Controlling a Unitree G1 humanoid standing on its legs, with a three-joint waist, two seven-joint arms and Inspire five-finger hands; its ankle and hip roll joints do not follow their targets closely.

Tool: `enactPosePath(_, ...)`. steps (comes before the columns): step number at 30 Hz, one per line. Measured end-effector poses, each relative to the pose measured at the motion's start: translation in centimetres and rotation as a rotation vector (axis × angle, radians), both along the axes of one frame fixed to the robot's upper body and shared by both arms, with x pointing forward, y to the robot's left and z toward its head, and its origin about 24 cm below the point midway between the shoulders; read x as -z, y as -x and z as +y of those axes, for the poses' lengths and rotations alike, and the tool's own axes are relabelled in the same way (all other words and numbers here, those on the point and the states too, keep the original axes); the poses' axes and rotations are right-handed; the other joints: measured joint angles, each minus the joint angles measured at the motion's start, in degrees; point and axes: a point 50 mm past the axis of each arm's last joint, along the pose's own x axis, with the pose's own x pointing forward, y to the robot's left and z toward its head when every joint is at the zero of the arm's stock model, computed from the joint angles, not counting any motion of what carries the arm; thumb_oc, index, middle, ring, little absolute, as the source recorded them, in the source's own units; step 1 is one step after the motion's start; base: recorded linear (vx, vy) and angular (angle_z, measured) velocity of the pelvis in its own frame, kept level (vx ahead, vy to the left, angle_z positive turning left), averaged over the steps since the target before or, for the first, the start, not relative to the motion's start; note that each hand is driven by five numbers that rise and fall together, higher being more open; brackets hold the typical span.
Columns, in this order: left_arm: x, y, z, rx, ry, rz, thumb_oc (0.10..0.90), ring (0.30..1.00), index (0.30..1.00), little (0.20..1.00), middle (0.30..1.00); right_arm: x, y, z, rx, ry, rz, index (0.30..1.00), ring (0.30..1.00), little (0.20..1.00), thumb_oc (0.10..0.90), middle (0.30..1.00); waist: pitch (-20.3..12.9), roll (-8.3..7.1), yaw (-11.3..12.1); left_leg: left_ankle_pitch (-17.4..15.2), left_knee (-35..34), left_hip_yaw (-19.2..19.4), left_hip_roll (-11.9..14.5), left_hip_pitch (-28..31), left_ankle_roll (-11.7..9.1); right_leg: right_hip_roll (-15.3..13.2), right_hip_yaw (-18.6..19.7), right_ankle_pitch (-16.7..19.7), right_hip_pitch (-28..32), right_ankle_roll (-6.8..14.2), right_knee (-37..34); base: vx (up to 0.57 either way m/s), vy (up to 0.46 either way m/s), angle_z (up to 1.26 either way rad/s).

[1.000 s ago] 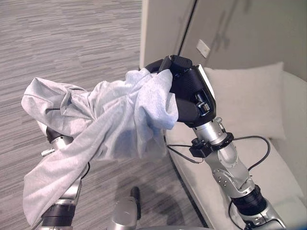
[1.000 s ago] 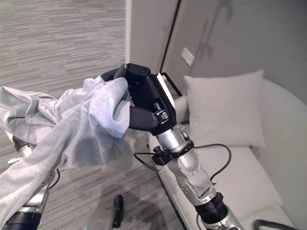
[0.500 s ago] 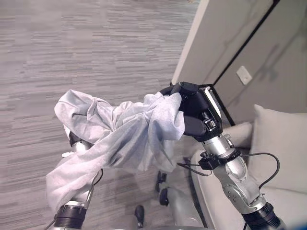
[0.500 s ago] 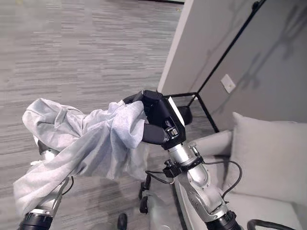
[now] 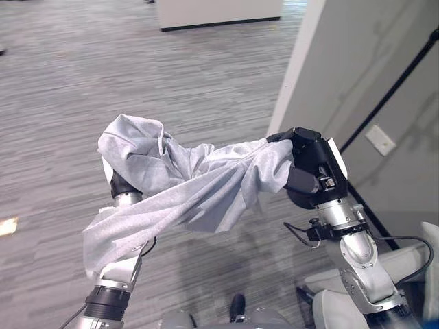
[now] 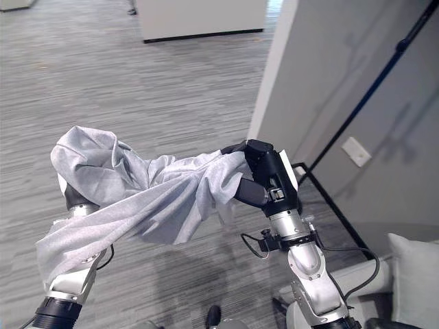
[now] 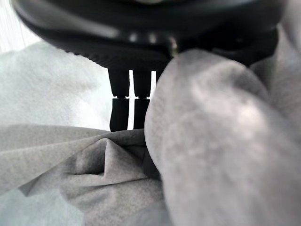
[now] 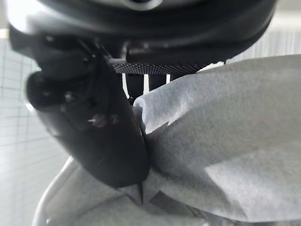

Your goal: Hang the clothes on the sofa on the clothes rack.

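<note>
Grey striped carpet flooring (image 5: 62, 89) runs out under both arms toward a pale low cabinet base (image 5: 219, 12) at 12 o'clock. Nearest, at 9 o'clock, the left hand (image 5: 122, 185) is buried beneath the light grey, soft jersey garment (image 5: 192, 192), which drapes over the left wrist and hangs down the forearm; whether its fingers are curled or straight cannot be told. Across at 3 o'clock, the right hand (image 5: 305, 168) has thumb and fingers pinched round the other bunched end of the cloth, so the garment spans between the 2 arms, off the white cushioned sofa (image 5: 357, 288) at 5 o'clock. Beyond, a thin black metal clothes rack pole (image 6: 370, 96) slants up at 2 o'clock against the beige wall (image 6: 322, 75).

Risks: the loose tail could slide off the left arm if it tilts, and the bunched fabric may snag on the pole rather than drape over it.
</note>
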Motion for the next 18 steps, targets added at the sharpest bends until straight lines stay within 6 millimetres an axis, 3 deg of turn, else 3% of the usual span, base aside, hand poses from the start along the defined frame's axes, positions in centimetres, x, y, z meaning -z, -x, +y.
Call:
enactPosePath(1,0.4,0.3,0.2,-0.004,-0.009,0.017,0.400,0.300,0.300,0.300,0.300,0.1,0.0,0.3,0.002,-0.021,0.002,0.300,0.300,0.300,0.400,0.300,-0.05,-1.29,1.07,0.90,-10.20,-3.51,-2.39,0.45,1.09,-1.54,3.09,0.36,0.47,0.80,-0.75,0.44,0.326,-1.71)
enactPosePath(2,1.2,0.7,0.7,-0.015,-0.021,0.055,0.400,0.300,0.300,0.300,0.300,-0.1,-0.2,0.6,0.002,-0.034,-0.006,0.300,0.300,0.300,0.400,0.300,0.03,-0.89,2.72,4.54,-22.06,-10.35,-3.64,-0.08,0.32,-2.15,8.77,0.75,1.19,2.35,-1.49,0.42,0.326,-2.14)
enactPosePath(3,2.1,0.8,1.2,-0.025,-0.034,0.088,0.400,0.300,0.300,0.300,0.300,0.2,-0.5,0.7,0.008,-0.014,-0.002,0.300,0.300,0.300,0.400,0.300,0.11,-0.54,4.08,7.07,-32.21,-22.54,-6.29,1.27,0.30,-2.97,13.26,0.27,2.09,4.08,-2.35,0.35,0.234,-2.10)
enactPosePath(4,2.6,0.7,1.4,-0.033,-0.037,0.112,0.400,0.300,0.300,0.300,0.300,0.4,-0.8,0.6,0.018,0.009,0.003,0.300,0.300,0.300,0.400,0.300,0.22,-0.01,4.96,8.69,-37.14,-28.48,-6.53,1.79,-0.32,-3.30,15.48,0.07,2.79,4.58,-2.92,0.16,0.250,-1.80)
enactPosePath(5,3.5,0.7,1.3,-0.043,-0.016,0.147,0.400,0.300,0.300,0.300,0.300,0.9,-0.9,-0.2,0.056,0.045,0.025,0.300,0.300,0.300,0.400,0.300,1.56,3.17,4.40,10.16,-37.25,-27.88,-5.18,0.57,-1.34,-3.06,15.68,-0.06,6.14,7.40,-3.97,0.18,0.249,-1.26)
enactPosePath(6,3.8,0.8,0.9,-0.042,0.006,0.155,0.400,0.300,0.300,0.300,0.300,1.2,-0.5,-1.1,0.095,0.099,0.035,0.300,0.300,0.300,0.400,0.300,1.52,6.07,3.26,8.08,-33.76,-24.75,-3.90,-0.57,-0.35,-2.20,15.90,-1.14,8.69,8.64,-4.73,0.18,0.299,-0.87)
enactPosePath(7,3.9,0.9,0.8,-0.039,0.006,0.159,0.400,0.300,0.300,0.300,0.300,1.6,-0.2,-1.7,0.120,0.132,0.046,0.300,0.300,0.300,0.400,0.300,1.57,7.57,2.84,11.08,-31.21,-23.53,-3.31,-1.49,-0.02,-1.91,16.30,-2.00,9.89,9.50,-4.93,0.11,0.221,-0.88)
enactPosePath(8,3.5,1.2,1.3,-0.048,-0.008,0.148,0.400,0.300,0.300,0.300,0.300,3.3,1.2,-2.4,0.177,0.183,0.122,0.300,0.300,0.300,0.400,0.300,1.19,6.83,3.13,14.50,-28.86,-17.44,-3.54,-2.41,-4.37,-3.90,13.46,-4.64,5.82,9.10,2.81,0.32,0.410,-0.71)
enactPosePath(9,2.6,0.6,2.1,-0.044,-0.070,0.128,0.400,0.300,0.300,0.300,0.300,4.0,1.9,-1.7,0.208,0.121,0.144,0.300,0.300,0.300,0.400,0.300,1.32,0.25,1.28,14.05,-22.67,-13.68,-9.15,-2.95,-0.10,-6.18,10.27,-7.00,4.25,5.08,3.80,0.43,0.503,-0.85)
enactPosePath(10,2.7,0.4,1.7,-0.032,-0.066,0.136,0.400,0.300,0.300,0.300,0.300,3.3,2.2,-2.1,0.236,0.119,0.113,0.300,0.300,0.300,0.400,0.300,1.89,2.09,1.44,12.06,-11.45,-14.28,-10.17,-1.63,5.94,-8.77,10.84,-7.59,5.62,7.72,3.21,0.48,0.588,-0.43)
enactPosePath(11,2.7,0.3,1.2,-0.006,-0.077,0.140,0.400,0.300,0.300,0.300,0.300,2.4,2.7,-2.7,0.276,0.169,0.071,0.300,0.300,0.300,0.400,0.300,1.99,4.66,1.01,6.15,-13.60,-14.46,-10.90,2.85,4.14,-9.39,12.19,-6.99,6.69,8.89,5.16,0.28,0.399,-0.43)
enactPosePath(12,1.9,-0.4,1.1,0.008,-0.099,0.122,0.400,0.300,0.300,0.300,0.300,1.7,2.9,-2.8,0.322,0.199,0.032,0.300,0.300,0.300,0.400,0.300,2.57,3.99,-0.44,5.85,-15.73,-11.90,-13.86,6.25,6.17,-13.21,14.98,-7.38,4.08,10.42,11.77,0.23,0.374,-1.03)
enactPosePath(13,0.7,-0.6,1.2,-0.001,-0.133,0.065,0.400,0.300,0.300,0.300,0.300,0.7,2.7,-2.6,0.359,0.257,-0.039,0.300,0.300,0.300,0.400,0.300,1.92,5.48,-0.40,8.35,-21.14,-6.80,-14.62,10.00,8.39,-14.11,17.45,-5.15,-6.45,14.40,27.05,0.18,0.291,-1.02)
enactPosePath(14,-0.1,-1.0,1.1,0.004,-0.143,0.031,0.400,0.300,0.300,0.300,0.300,0.4,2.6,-2.5,0.385,0.269,-0.060,0.300,0.300,0.300,0.400,0.300,1.83,5.76,-0.08,9.30,-23.42,-5.51,-14.70,11.03,8.51,-13.97,16.17,-5.01,-9.57,14.63,32.99,0.21,0.410,-1.17)
enactPosePath(16,-1.8,-1.5,0.5,0.024,-0.184,-0.038,0.400,0.300,0.300,0.300,0.300,0.0,2.2,-2.6,0.420,0.291,-0.093,0.300,0.300,0.300,0.400,0.300,1.93,5.02,-0.89,10.98,-28.15,-2.66,-15.49,14.43,10.57,-12.73,9.59,-4.53,-13.76,14.60,38.92,0.27,0.298,-0.72)
enactPosePath(17,-2.2,-1.5,0.6,0.020,-0.193,-0.051,0.400,0.300,0.300,0.300,0.300,-0.5,1.8,-2.2,0.410,0.288,-0.120,0.300,0.300,0.300,0.400,0.300,2.08,4.99,-0.27,11.07,-30.52,-0.01,-15.87,16.60,11.07,-13.47,1.75,-5.03,-14.84,13.75,42.49,0.40,0.108,-1.15)
enactPosePath(18,-2.0,-1.2,0.8,0.012,-0.184,-0.044,0.400,0.300,0.300,0.300,0.300,-0.5,1.5,-2.1,0.400,0.300,-0.122,0.300,0.300,0.300,0.400,0.300,2.06,5.54,-0.28,9.70,-33.62,1.30,-16.09,18.68,7.97,-14.24,-7.57,-6.79,-14.24,10.85,41.76,0.33,0.013,-1.18)
